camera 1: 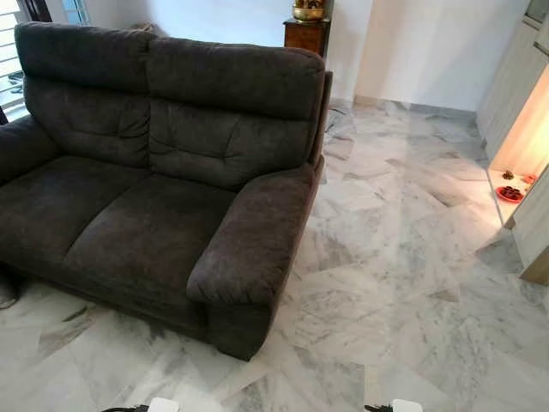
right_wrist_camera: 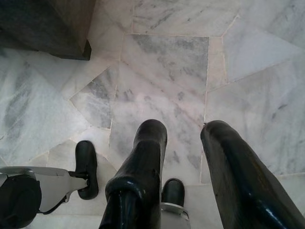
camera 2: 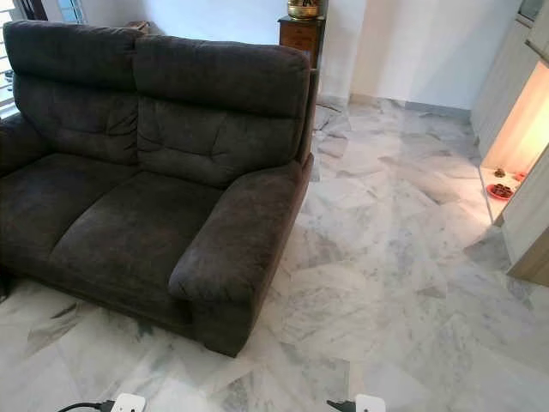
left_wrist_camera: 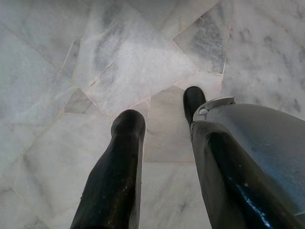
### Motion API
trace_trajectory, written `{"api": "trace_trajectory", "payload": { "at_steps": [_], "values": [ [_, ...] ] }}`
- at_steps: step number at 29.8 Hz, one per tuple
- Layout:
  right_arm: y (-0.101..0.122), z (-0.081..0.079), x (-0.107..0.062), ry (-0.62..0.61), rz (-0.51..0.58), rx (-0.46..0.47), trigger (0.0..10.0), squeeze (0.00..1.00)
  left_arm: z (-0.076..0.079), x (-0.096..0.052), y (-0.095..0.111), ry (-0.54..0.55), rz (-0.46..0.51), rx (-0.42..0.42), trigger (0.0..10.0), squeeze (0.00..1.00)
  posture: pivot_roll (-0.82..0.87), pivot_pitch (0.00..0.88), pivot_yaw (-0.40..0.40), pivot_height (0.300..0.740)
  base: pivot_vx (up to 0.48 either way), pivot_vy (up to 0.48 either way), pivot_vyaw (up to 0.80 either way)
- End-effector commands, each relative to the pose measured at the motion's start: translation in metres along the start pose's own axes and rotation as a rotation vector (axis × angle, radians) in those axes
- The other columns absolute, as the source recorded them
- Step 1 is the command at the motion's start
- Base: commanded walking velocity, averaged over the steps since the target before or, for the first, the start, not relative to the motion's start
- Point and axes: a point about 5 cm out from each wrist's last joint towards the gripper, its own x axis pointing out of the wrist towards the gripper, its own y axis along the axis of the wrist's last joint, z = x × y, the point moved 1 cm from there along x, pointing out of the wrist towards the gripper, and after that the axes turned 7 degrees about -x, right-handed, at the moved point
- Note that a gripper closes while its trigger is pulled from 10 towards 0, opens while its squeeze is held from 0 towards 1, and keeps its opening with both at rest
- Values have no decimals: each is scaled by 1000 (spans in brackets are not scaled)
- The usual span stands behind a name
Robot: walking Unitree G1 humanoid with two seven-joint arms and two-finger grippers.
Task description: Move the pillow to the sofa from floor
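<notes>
A dark grey two-seat sofa (camera 1: 146, 223) stands ahead and to my left, its seat cushions bare and its right armrest (camera 1: 257, 232) nearest me. Both arms hang down over the white marble floor (camera 1: 403, 257). In the left wrist view my left gripper (left_wrist_camera: 164, 129) is open, with only floor tiles between its fingers (left_wrist_camera: 116, 171). My right gripper (right_wrist_camera: 185, 129) is open too, above bare marble, with a corner of the sofa base (right_wrist_camera: 47, 28) beyond it and my black feet (right_wrist_camera: 86, 167) below.
A wooden cabinet (camera 1: 306, 34) with a brass bowl stands behind the sofa against the white wall. At the far right a lit recess holds a red dish (camera 1: 509, 193) on its floor beside pale cupboards (camera 1: 536, 232). Open marble floor stretches right of the sofa.
</notes>
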Motion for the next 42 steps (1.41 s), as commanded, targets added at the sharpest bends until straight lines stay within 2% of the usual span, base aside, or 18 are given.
{"api": "trace_trajectory", "payload": {
  "at_steps": [1,42],
  "values": [
    [19,-13,5,105,18,16,10000,0,-24,-3,-6,64,-19,-215,10000,0,91,97,22,740,0,0,0],
    [18,-12,5,100,14,20,10000,0,-23,-3,-7,62,-18,-212,10000,0,94,97,22,740,0,0,0]
  ]
}}
